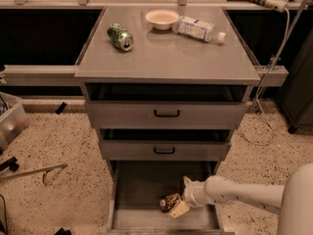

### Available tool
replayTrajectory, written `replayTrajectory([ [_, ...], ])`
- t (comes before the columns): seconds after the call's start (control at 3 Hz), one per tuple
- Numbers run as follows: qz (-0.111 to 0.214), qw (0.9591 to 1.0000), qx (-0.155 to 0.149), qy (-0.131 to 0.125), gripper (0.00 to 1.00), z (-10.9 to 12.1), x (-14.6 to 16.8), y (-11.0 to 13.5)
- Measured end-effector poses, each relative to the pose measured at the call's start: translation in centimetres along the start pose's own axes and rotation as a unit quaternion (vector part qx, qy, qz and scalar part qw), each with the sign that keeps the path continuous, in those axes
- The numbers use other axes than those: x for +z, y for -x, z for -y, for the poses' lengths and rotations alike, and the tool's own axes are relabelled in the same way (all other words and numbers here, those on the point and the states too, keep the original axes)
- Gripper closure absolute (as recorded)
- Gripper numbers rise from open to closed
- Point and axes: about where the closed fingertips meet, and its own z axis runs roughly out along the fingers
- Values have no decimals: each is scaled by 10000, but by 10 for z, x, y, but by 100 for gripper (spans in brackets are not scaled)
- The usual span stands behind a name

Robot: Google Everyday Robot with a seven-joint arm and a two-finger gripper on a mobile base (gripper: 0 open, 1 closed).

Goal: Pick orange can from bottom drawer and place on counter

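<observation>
In the open, deep grey metal bottom drawer (142, 190), a small mottled orange-brown can (169, 201) lies on its side. The robot's cream two-finger gripper (179, 197) reaches in from the right, fingers spread apart, the lower one just beside the can, gripping nothing. Above, the flat grey counter (171, 53) holds a green can (120, 36), a pale bowl (162, 18) and a plastic bottle (198, 29).

the orange can (169, 202) is mottled orange-brown and gold, on the plain grey floor of the bottom drawer (142, 190). the gripper (183, 196), cream-white, sits just right of the can in that drawer. the counter (166, 53) is smooth grey, the green can (120, 36) at its far left shiny green, and the bowl (162, 18) pale cream. the drawer handles (167, 114) are black. the ground (63, 146) is beige with dark speckles.
</observation>
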Motion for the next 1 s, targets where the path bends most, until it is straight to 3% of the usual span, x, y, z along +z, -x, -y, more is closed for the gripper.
replayTrajectory([
  [0.33, 25, 9999, 106, -131, 0, 15, 34, -22],
  [0.67, 169, 9992, 337, -99, 0, 31, 65, -41],
  [1.0, 168, 9993, 334, -93, 0, 30, 65, -41],
])
